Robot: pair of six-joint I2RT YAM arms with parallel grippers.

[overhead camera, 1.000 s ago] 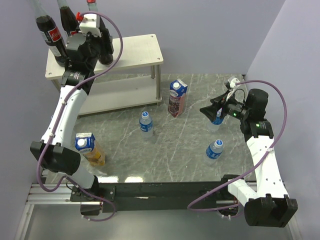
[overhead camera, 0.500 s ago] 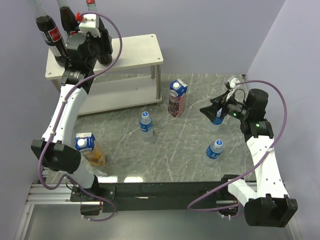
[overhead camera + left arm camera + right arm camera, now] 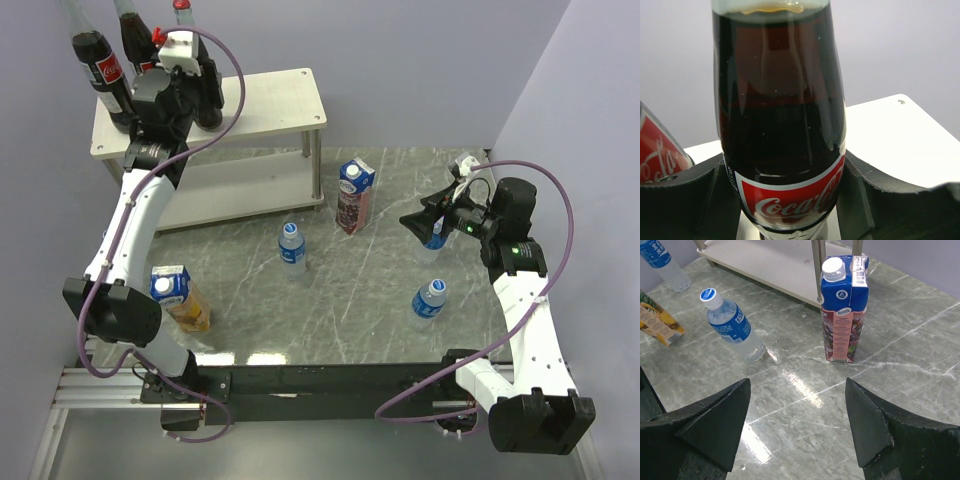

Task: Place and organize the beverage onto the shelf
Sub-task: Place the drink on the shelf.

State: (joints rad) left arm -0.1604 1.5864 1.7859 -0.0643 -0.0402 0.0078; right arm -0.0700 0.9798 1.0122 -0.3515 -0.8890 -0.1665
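Left wrist, left hand (image 3: 790, 192) clasping cola bottle (image 3: 780, 100) on shelf (image 3: 890, 140)

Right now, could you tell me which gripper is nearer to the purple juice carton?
Right. The right gripper hangs open to the right of the purple juice carton; the left gripper grips a cola bottle on the shelf.

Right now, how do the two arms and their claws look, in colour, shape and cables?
Both the left arm and the right arm have white links, bulky black joints and a looping purple cable. The left claw and the right claw are matte black with thick wedge-shaped fingers. A small green light glows on the right wrist.
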